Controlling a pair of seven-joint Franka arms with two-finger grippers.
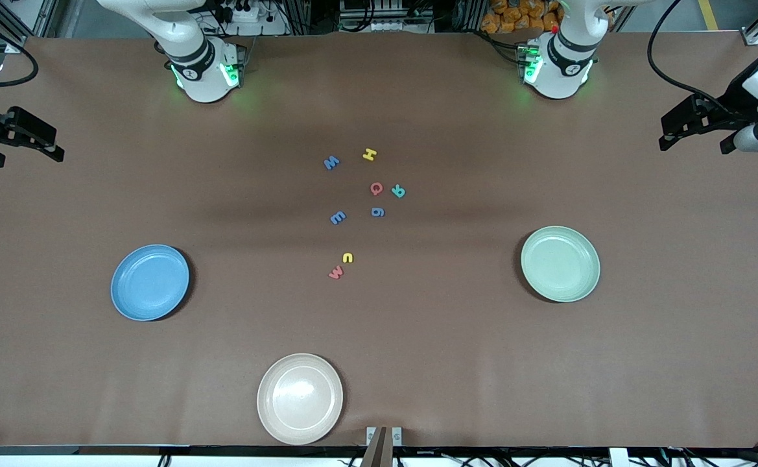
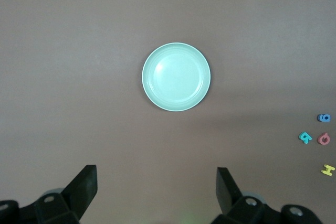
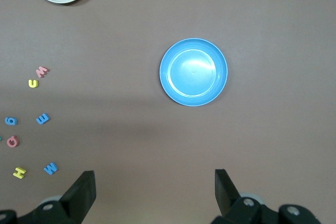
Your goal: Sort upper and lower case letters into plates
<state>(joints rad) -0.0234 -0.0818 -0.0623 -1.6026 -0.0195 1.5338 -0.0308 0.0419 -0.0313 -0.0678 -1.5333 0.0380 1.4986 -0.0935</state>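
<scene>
Several tiny letters lie scattered mid-table: blue M [image 1: 331, 162], yellow H [image 1: 369, 154], pink Q [image 1: 376, 188], teal R [image 1: 398, 191], blue g [image 1: 377, 212], blue m [image 1: 338, 217], yellow u [image 1: 347, 257] and pink w [image 1: 336, 273]. The sky-blue plate [image 1: 150, 282] sits toward the right arm's end, the mint plate [image 1: 560, 263] toward the left arm's end; nothing lies in either. My right gripper [image 3: 155, 190] hangs open high above the table, looking down on the blue plate [image 3: 193, 72]. My left gripper [image 2: 156, 187] hangs open likewise, looking down on the mint plate [image 2: 176, 77]. Both hold nothing.
A beige plate [image 1: 299, 398] holding nothing sits close to the table's front edge, nearer to the camera than the letters. A small metal bracket [image 1: 384, 440] stands at that edge. The arm bases [image 1: 203, 65] [image 1: 557, 61] stand at the back edge.
</scene>
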